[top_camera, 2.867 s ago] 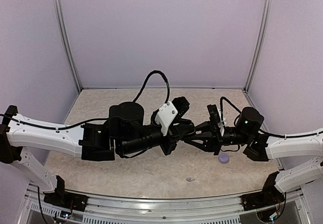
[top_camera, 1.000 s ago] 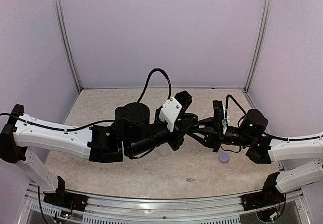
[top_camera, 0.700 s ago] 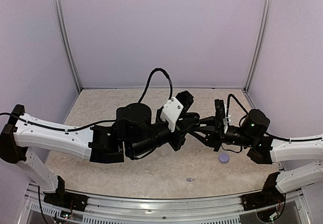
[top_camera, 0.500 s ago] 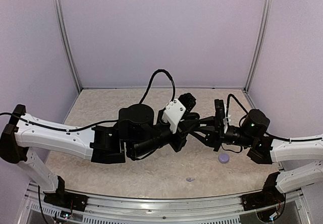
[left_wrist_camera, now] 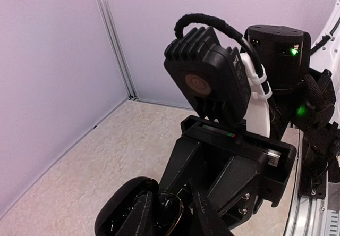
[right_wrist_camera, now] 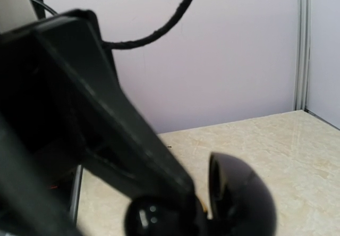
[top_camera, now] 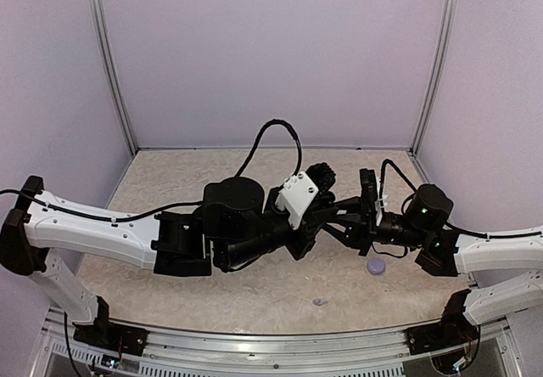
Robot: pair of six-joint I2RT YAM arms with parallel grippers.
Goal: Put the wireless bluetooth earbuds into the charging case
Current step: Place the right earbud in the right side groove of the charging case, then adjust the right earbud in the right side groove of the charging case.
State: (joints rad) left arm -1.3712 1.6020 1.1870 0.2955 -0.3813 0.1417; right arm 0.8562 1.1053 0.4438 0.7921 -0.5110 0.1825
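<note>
nearest the arms' bases, a tiny lavender earbud (top_camera: 320, 301) lies alone on the pale speckled counter (top_camera: 170, 173). a little farther in and to the right, a rounder lavender piece (top_camera: 376, 266) rests on the counter just below the right arm's wrist. at this size it cannot be told whether it is a bud or something else.

beyond these, both arms reach inward and meet over the middle of the counter, above its surface. the right pincer (top_camera: 333, 217) is closed tight on the charging case (left_wrist_camera: 121, 215), glossy black, and holds it off the counter with its top hinged open. in the right wrist view the lid (right_wrist_camera: 241, 199) stands up as a dark dome to the right of the case's rounded base. the left pincer (left_wrist_camera: 172, 221) is right at the open case, with its two fingers (left_wrist_camera: 143, 219) straddling the case's mouth and a narrow gap between them. a glossy black shape (left_wrist_camera: 169, 210) shows in that gap, but it is too dark to tell whether it is an earbud, or whether the left pincer has hold of it. from the right wrist camera the left pincer's black body fills the left side as a blurred diagonal mass running down to the case.

farthest back, the plain lilac back wall (top_camera: 271, 54) and the metal corner posts (top_camera: 112, 63) close the cell.
</note>
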